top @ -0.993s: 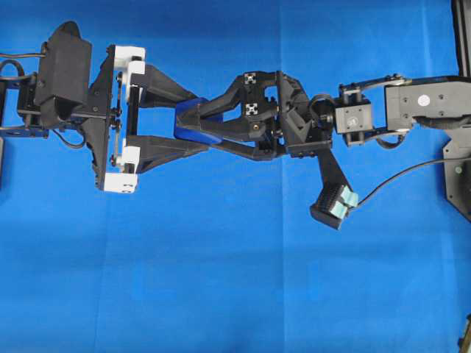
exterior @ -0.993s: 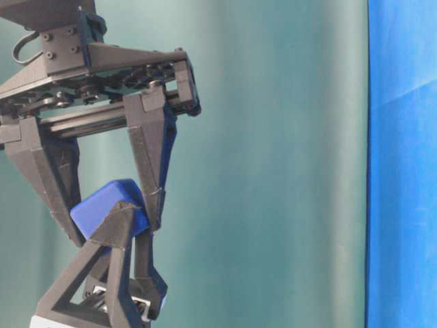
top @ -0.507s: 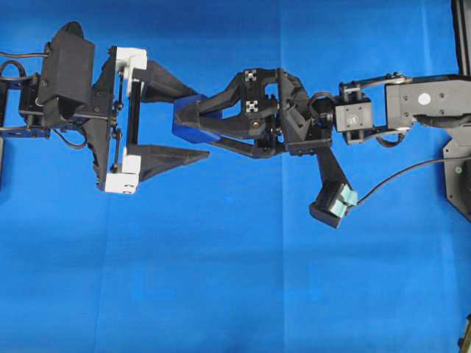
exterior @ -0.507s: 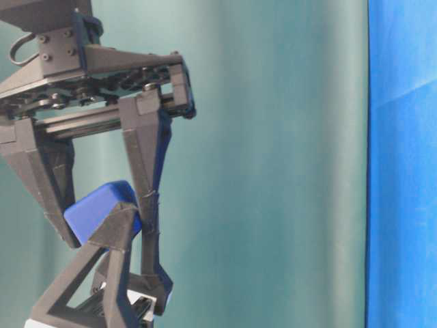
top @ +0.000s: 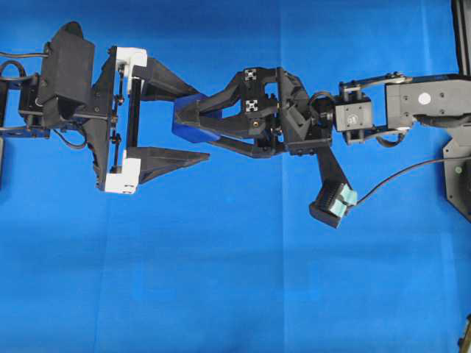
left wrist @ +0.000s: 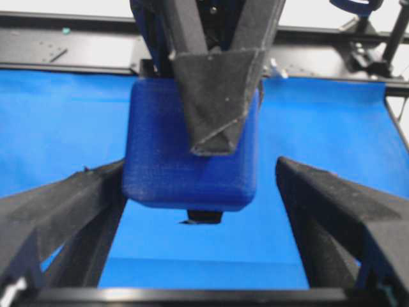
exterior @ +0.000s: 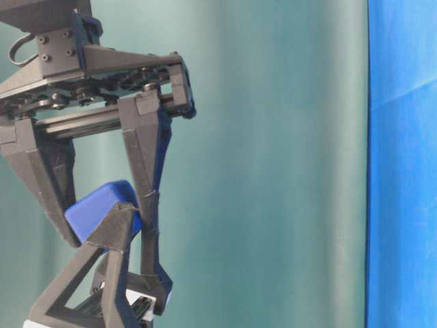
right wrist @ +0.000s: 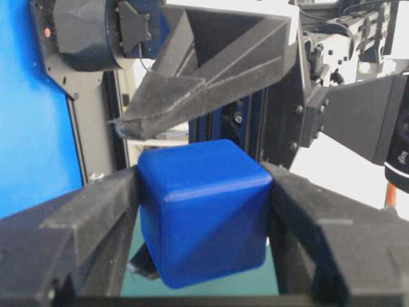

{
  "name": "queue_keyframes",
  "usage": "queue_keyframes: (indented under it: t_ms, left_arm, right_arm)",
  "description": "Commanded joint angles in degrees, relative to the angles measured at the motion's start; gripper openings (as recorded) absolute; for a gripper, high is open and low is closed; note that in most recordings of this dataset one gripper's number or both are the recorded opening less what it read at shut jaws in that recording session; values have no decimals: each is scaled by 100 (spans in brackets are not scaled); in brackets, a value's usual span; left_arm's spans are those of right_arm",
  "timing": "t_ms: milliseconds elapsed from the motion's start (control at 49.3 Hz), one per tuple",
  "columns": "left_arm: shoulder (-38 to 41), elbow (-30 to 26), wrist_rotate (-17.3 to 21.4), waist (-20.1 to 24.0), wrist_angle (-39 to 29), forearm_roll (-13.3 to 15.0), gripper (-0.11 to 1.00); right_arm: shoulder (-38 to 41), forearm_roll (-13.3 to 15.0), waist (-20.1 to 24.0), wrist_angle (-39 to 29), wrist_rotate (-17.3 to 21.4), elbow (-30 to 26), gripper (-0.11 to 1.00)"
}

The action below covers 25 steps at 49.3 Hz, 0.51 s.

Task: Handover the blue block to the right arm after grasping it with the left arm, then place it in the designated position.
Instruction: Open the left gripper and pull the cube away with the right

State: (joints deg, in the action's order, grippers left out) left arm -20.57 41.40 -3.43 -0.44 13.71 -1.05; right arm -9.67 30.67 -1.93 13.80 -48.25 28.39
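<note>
The blue block (top: pixel 188 126) hangs in mid-air above the blue cloth, and the right gripper (top: pixel 184 123) is shut on it, reaching in from the right. The right wrist view shows the block (right wrist: pixel 204 211) pressed between both black fingers (right wrist: pixel 89 217). My left gripper (top: pixel 201 123), with white brackets, stands open around the block. Its fingers (left wrist: pixel 339 211) are spread, with a clear gap on one side of the block (left wrist: pixel 179 160). At table level the right gripper (exterior: pixel 109 229) holds the block (exterior: pixel 95 205) from above, and a left finger (exterior: pixel 116 239) rises from below.
Blue cloth (top: pixel 235 279) covers the table. A black frame (top: pixel 460 176) and a cable (top: pixel 412 176) lie at the right edge. The right wrist camera (top: pixel 335 202) juts out below that arm. A teal backdrop (exterior: pixel 273 164) stands behind at table level.
The left gripper's fingers have spread apart and let go of the block. The right gripper keeps its hold and has barely moved.
</note>
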Motion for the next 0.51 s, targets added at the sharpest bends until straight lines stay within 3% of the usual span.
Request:
queue_keyframes:
  t_ms: [0, 487]
  left_arm:
    - [-132, -44, 9, 0, 62, 9, 93]
    - [-369, 123, 0, 0, 53, 9, 93]
  right_arm:
    - [-237, -26, 18, -26, 18, 35, 49]
    - [-1582, -35, 35, -396, 114, 1081, 49]
